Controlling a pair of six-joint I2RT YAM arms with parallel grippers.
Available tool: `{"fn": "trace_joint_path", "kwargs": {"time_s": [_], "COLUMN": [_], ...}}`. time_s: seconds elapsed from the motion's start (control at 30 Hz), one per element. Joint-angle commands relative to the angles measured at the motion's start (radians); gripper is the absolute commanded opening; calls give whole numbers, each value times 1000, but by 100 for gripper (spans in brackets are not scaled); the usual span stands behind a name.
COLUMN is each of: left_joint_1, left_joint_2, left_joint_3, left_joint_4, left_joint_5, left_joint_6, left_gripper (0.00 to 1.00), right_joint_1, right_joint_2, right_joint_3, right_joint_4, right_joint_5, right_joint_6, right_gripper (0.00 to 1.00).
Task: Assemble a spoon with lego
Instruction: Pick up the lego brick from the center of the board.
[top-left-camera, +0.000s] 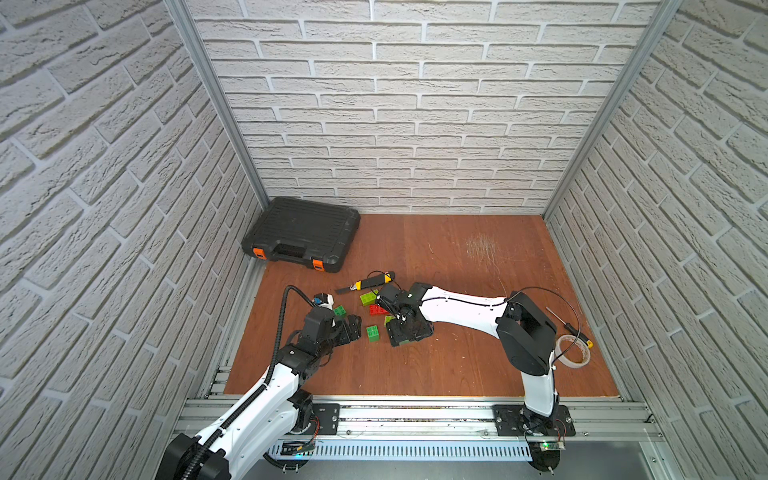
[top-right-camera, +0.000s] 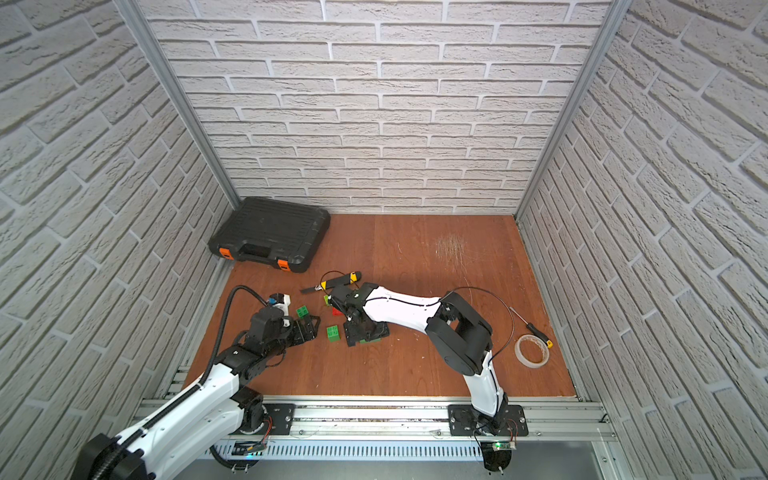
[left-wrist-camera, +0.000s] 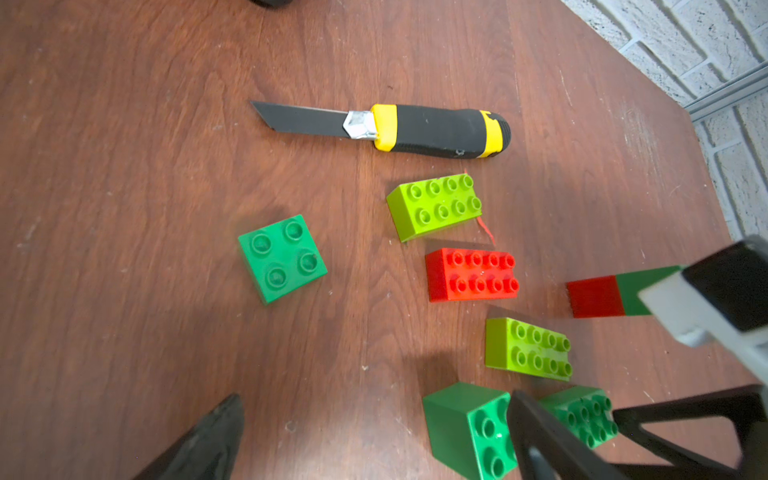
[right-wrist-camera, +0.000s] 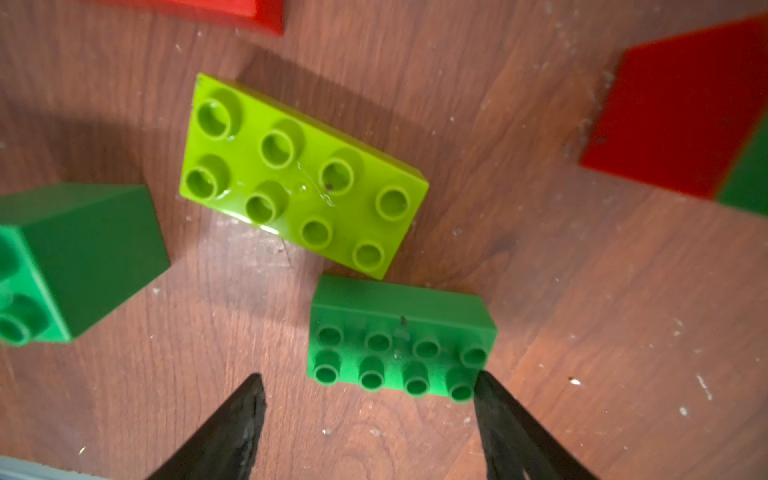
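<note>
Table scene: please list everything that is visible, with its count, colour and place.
Table: one, brown wood, underneath.
Tool case: one, black with orange latches, far left corner.
Knife: one, black and yellow, behind the bricks.
Lime bricks: two, mid-table.
Red brick: one, between the lime ones.
Dark green bricks: three, loose, mid-table.
Joined piece: one, red and green, partly hidden.
Tape roll: one, pale, near right edge.
Screwdriver: one, black handle, by the tape roll.
Left gripper: black, open, by the bricks.
Right gripper: black, open, at a dark green brick.

The lego (left-wrist-camera: 471, 274) is dark green, lime green and red. The utility knife (left-wrist-camera: 436, 131) is black with yellow bands. The bench (left-wrist-camera: 124, 166) shows reddish-brown woodgrain.
</note>
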Motion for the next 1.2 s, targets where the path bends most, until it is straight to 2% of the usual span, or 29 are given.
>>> {"fn": "trace_joint_path", "kwargs": {"time_s": [0.0,0.33,0.63,0.97,1.17], "left_joint_1": [5,5,6,6,5], "left_joint_2": [0,20,60,54,42], "left_joint_3": [-13,-23,-22,-16,-7], "left_joint_4": [2,28,58,48,34], "left_joint_5": [6,7,18,13,18], "left_joint_6": [-4,-12,-11,-8,3], "left_gripper": [98,98,98,98,98], "right_joint_1": [3,3,-20,-27,-26], "right_joint_2": [22,-18,21,69,11], "right_joint_3": [25,38,31,46,66], "right_joint_4": [-25,-73,-35,-48,-93], "right_joint_5": [26,83,26,22,39], "right_joint_6": [0,-5,-21,-33,-36], "right_gripper": [79,80,78,65,50]}}
